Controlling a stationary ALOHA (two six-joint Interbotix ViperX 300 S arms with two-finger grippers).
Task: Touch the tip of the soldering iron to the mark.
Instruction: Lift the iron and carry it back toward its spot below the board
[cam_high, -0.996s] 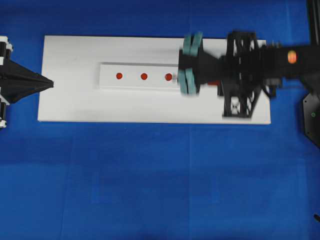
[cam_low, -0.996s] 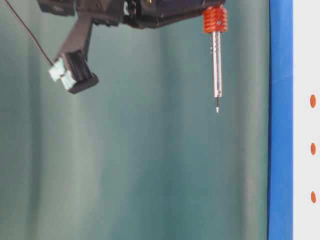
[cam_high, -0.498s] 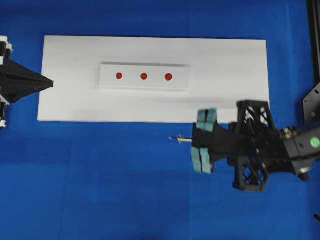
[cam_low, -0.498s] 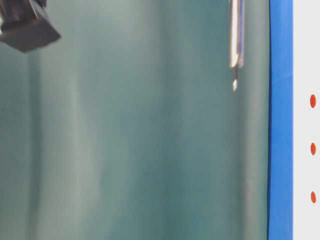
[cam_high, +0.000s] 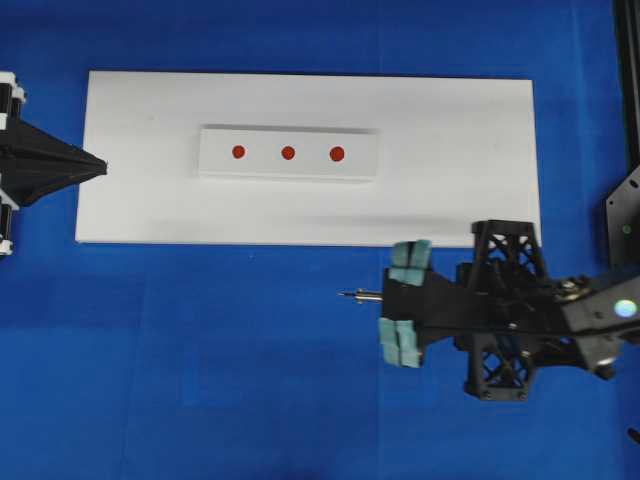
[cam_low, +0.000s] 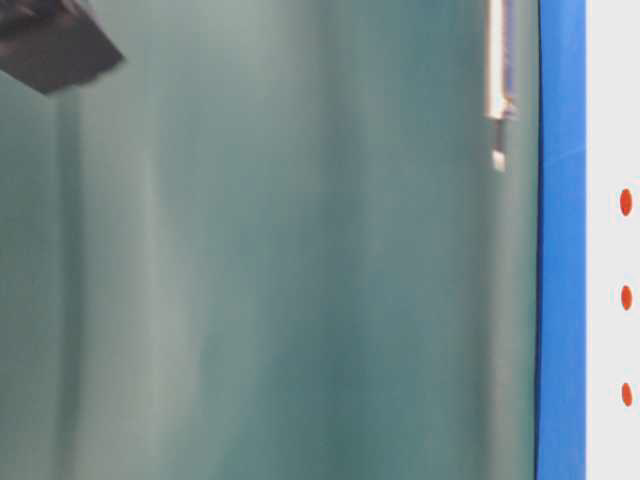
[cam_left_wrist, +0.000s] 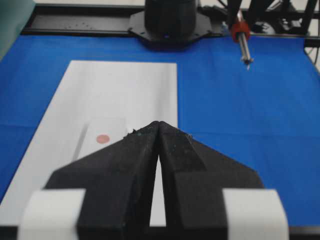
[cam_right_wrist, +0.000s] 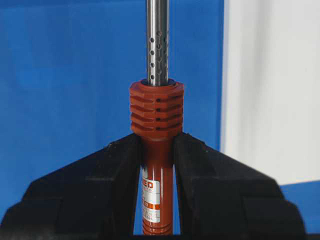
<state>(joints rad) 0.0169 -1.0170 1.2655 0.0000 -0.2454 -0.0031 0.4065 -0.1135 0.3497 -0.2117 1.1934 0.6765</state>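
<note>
Soldering iron | ribbed orange-red handle, perforated silver shaft | gripped by right fingers

I see a saturated blue cloth covering the table, plain and unpatterned. On it lies a flat white board, and on that a smaller white strip marked with three red-orange dots in a row. The soldering iron I hold has an orange-red ribbed handle with a white-and-orange label, and a shiny silver shaft peppered with small dark holes. My right gripper is matte black with pale teal pads; my left gripper is black too, with white tape bands near its base. Behind the table hangs a dull teal-green backdrop.
</note>
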